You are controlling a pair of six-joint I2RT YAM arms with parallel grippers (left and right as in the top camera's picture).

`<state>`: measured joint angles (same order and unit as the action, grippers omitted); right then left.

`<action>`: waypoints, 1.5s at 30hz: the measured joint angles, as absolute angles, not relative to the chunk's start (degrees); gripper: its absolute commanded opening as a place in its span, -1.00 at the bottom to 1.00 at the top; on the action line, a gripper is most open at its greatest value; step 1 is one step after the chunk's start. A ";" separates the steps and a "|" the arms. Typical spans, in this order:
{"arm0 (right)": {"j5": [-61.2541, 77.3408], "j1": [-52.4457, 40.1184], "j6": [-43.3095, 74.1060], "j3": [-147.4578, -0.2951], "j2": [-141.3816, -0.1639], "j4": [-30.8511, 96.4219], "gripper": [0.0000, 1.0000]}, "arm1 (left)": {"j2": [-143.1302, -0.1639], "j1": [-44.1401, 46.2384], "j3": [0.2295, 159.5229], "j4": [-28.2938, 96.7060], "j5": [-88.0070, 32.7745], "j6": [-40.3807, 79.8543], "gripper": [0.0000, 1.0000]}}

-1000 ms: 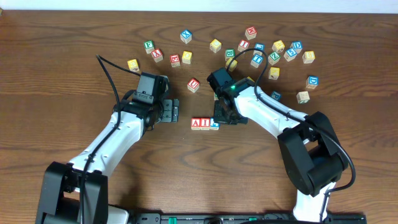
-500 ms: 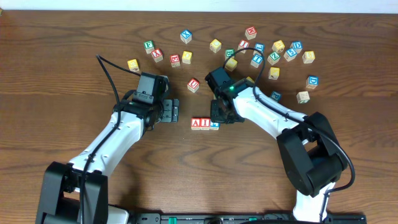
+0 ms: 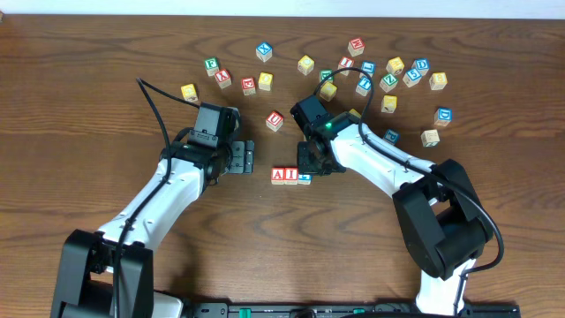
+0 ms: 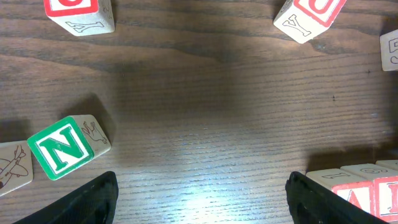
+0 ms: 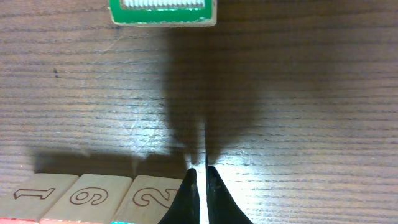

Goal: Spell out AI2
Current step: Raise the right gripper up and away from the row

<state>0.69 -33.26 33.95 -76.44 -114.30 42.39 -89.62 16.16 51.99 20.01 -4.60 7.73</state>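
Three cubes are sitting in a touching row on the bench (image 3: 512,168), one A cube (image 3: 278,175), one I cube (image 3: 291,175), one 2 cube (image 3: 305,178), reading AI2. The 2 cube is lying right beside the right jaws, which are pressing together, maybe for nudging. The left jaws are gaping, holding nothing
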 measured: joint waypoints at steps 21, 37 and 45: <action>1.76 -33.26 33.17 -76.44 -114.30 42.15 -0.98 | -89.62 16.16 51.99 19.99 -4.60 7.73 0.70; -3.73 -33.10 33.47 -76.44 -114.30 43.66 -0.98 | -89.62 16.16 51.99 19.99 -4.60 7.73 0.70; -6.31 -30.22 33.47 -76.44 -114.32 43.86 -0.98 | -89.62 16.16 51.99 19.99 -4.60 7.73 0.70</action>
